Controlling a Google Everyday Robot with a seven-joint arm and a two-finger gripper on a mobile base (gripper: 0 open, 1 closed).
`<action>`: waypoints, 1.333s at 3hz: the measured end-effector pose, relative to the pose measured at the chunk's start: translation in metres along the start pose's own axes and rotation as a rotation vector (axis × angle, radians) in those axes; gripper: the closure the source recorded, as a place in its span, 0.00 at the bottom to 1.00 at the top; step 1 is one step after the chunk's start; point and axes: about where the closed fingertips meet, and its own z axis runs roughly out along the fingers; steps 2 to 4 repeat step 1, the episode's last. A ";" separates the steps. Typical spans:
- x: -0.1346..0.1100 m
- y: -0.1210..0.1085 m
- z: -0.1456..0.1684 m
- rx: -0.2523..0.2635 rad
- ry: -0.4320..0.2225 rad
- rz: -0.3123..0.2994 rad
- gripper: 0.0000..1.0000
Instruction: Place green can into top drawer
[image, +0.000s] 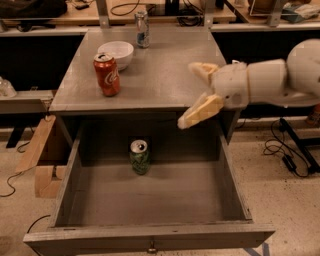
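Observation:
The green can (140, 156) stands upright on the floor of the open top drawer (150, 234), near its back wall, left of centre. My gripper (193, 95) is open and empty, its two cream fingers spread wide. It hovers above the drawer's right rear, level with the cabinet top's front edge, well up and to the right of the can. The drawer's small metal knob (151, 246) shows at the bottom edge.
On the grey cabinet top (160, 75) stand a red-orange soda can (107, 74), a white bowl (116, 53) behind it and a slim silver-and-blue can (142, 29) at the back. A cardboard piece (42, 155) leans at the cabinet's left. Cables lie on the floor at right.

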 end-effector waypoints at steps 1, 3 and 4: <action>-0.031 -0.017 -0.045 0.081 0.116 -0.053 0.00; -0.031 -0.017 -0.045 0.081 0.116 -0.053 0.00; -0.031 -0.017 -0.045 0.081 0.116 -0.053 0.00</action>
